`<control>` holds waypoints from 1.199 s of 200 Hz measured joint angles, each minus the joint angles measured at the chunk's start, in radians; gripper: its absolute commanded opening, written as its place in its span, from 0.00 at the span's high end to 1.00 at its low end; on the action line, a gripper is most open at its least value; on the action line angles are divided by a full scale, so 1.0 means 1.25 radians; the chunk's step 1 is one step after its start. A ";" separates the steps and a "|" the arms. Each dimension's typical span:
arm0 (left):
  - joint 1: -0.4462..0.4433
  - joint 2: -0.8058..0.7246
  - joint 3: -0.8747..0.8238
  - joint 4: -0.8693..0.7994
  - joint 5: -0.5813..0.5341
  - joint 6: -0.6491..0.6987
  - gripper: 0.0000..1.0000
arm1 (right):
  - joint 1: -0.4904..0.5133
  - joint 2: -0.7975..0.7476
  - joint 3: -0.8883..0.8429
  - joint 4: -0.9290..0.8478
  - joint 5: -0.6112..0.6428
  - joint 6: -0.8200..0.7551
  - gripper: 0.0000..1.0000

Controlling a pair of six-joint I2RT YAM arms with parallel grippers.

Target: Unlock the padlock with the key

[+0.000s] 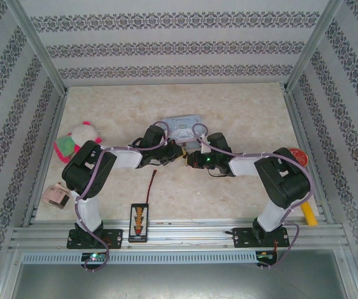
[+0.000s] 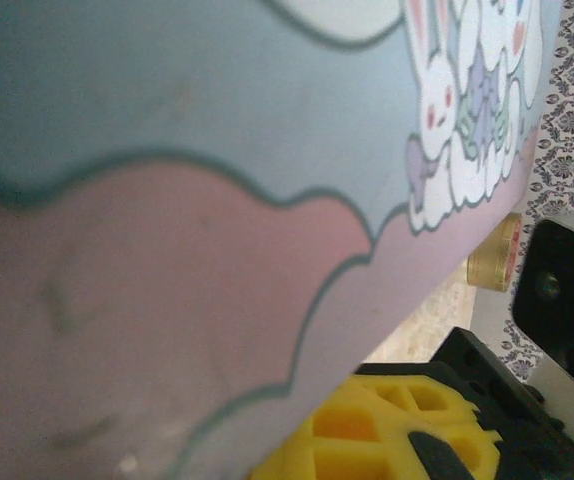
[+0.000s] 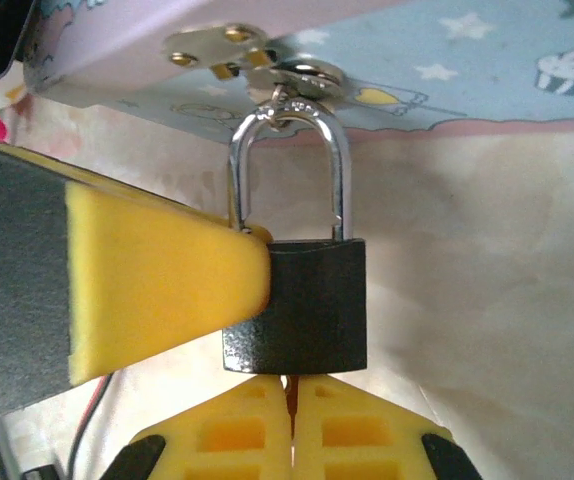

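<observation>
Dead in line!
The padlock (image 3: 307, 305) hangs off the tin's (image 3: 487, 60) clasp (image 3: 307, 75), axis pointing away; right fingers (image 3: 237, 430) pinch the key (image 3: 290, 388) (a mere sliver) at that far end, closed left fingers (image 3: 157, 290) brace its side.

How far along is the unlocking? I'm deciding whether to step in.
Done: the right gripper pinches the key, its tip at the underside of the padlock. In hand: a finger of the left gripper braces the body. The key has been turned; the shackle has popped up, hooked through the tin hasp.
</observation>
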 measured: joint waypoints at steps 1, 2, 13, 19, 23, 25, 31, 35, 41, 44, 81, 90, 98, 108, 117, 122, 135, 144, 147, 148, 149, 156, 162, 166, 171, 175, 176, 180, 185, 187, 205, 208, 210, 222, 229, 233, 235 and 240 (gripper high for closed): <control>0.000 0.000 0.000 0.000 -0.001 0.000 1.00 | -0.001 0.001 0.000 0.002 -0.002 0.002 1.00; 0.000 0.000 0.000 0.000 -0.002 0.001 1.00 | -0.001 0.002 0.000 0.005 -0.003 0.004 1.00; 0.004 0.001 0.000 0.000 -0.003 0.004 1.00 | -0.009 0.019 -0.002 0.034 -0.025 0.025 1.00; 0.005 0.001 0.000 0.000 -0.005 0.004 1.00 | -0.013 0.027 -0.002 0.050 -0.036 0.036 1.00; 0.006 0.001 0.000 0.000 -0.006 0.004 0.99 | -0.014 0.030 -0.003 0.057 -0.040 0.042 1.00; 0.006 0.001 0.000 0.000 -0.006 0.004 0.99 | -0.016 0.032 -0.003 0.061 -0.043 0.045 1.00; 0.008 0.001 0.000 0.000 -0.007 0.005 0.95 | -0.018 0.037 -0.003 0.070 -0.050 0.052 1.00; 0.008 0.001 0.000 0.000 -0.007 0.005 0.92 | -0.019 0.040 -0.003 0.075 -0.054 0.056 1.00; 0.009 0.001 0.000 0.000 -0.008 0.006 0.87 | -0.020 0.042 -0.003 0.080 -0.058 0.061 1.00; 0.009 0.001 0.000 0.000 -0.008 0.008 0.85 | -0.020 0.042 -0.003 0.082 -0.059 0.064 1.00; 0.006 -0.002 0.000 -0.008 0.013 0.013 0.57 | -0.028 0.042 -0.005 0.110 -0.046 0.083 1.00; 0.007 -0.005 0.000 -0.018 0.017 0.021 0.52 | -0.032 0.042 -0.005 0.112 -0.034 0.089 1.00; 0.007 -0.010 0.000 -0.031 0.020 0.027 0.49 | -0.035 0.042 -0.005 0.115 -0.025 0.092 1.00; 0.005 -0.017 0.000 -0.048 0.021 0.031 0.46 | -0.038 0.042 -0.005 0.118 -0.012 0.096 1.00; 0.004 -0.024 0.000 -0.064 0.022 0.038 0.42 | -0.039 0.042 -0.005 0.118 -0.002 0.098 1.00; 0.004 -0.029 0.000 -0.074 0.022 0.040 0.39 | -0.039 0.042 -0.005 0.119 0.002 0.100 1.00; 0.004 -0.044 0.000 -0.095 0.021 0.047 0.32 | -0.038 0.042 -0.005 0.119 0.013 0.108 1.00; 0.004 -0.054 0.000 -0.103 0.019 0.055 0.27 | -0.038 0.042 -0.006 0.121 0.019 0.111 1.00; 0.004 -0.057 0.000 -0.105 0.018 0.056 0.25 | -0.038 0.042 -0.006 0.121 0.021 0.113 1.00; 0.004 -0.059 0.000 -0.107 0.017 0.055 0.24 | -0.038 0.042 -0.006 0.121 0.021 0.113 1.00; 0.004 -0.060 0.000 -0.108 0.017 0.055 0.23 | -0.038 0.042 -0.006 0.121 0.022 0.113 1.00; 0.004 -0.068 0.000 -0.114 0.016 0.059 0.17 | -0.038 0.042 -0.008 0.124 0.027 0.116 1.00; 0.004 -0.074 0.000 -0.118 0.014 0.060 0.12 | -0.038 0.042 -0.008 0.124 0.030 0.117 1.00; 0.004 -0.079 0.000 -0.120 0.013 0.065 0.09 | -0.038 0.042 -0.008 0.124 0.032 0.117 1.00; 0.004 -0.084 0.000 -0.124 0.011 0.066 0.04 | -0.038 0.042 -0.008 0.124 0.034 0.118 0.98; 0.005 -0.089 0.000 -0.127 0.009 0.067 0.00 | -0.038 0.042 -0.008 0.124 0.035 0.119 0.97; 0.005 -0.090 0.000 -0.128 0.009 0.067 0.00 | -0.038 0.042 -0.008 0.124 0.035 0.119 0.97; 0.006 -0.095 0.000 -0.130 0.007 0.072 0.01 | -0.038 0.042 -0.008 0.124 0.038 0.119 0.95; 0.008 -0.100 0.000 -0.135 0.004 0.074 0.01 | -0.038 0.042 -0.008 0.124 0.041 0.119 0.94; 0.008 -0.102 0.000 -0.136 0.003 0.075 0.01 | -0.038 0.042 -0.008 0.123 0.042 0.119 0.93; 0.011 -0.122 0.000 -0.142 -0.009 0.079 0.01 | -0.038 0.042 -0.008 0.122 0.052 0.119 0.88; 0.012 -0.125 0.000 -0.143 -0.010 0.080 0.01 | -0.038 0.042 -0.008 0.121 0.054 0.118 0.87; 0.013 -0.128 0.000 -0.144 -0.011 0.080 0.01 | -0.038 0.042 -0.008 0.121 0.055 0.118 0.87; 0.017 -0.141 0.000 -0.147 -0.020 0.082 0.01 | -0.034 0.041 -0.007 0.114 0.066 0.118 0.85; 0.020 -0.149 0.000 -0.149 -0.024 0.082 0.01 | -0.032 0.040 -0.007 0.107 0.073 0.118 0.84; 0.023 -0.154 0.000 -0.150 -0.028 0.082 0.01 | -0.030 0.039 -0.007 0.102 0.076 0.118 0.83; 0.024 -0.156 0.000 -0.150 -0.029 0.082 0.01 | -0.028 0.038 -0.007 0.099 0.078 0.117 0.82; 0.027 -0.161 0.000 -0.150 -0.030 0.082 0.01 | -0.027 0.036 -0.007 0.092 0.083 0.117 0.81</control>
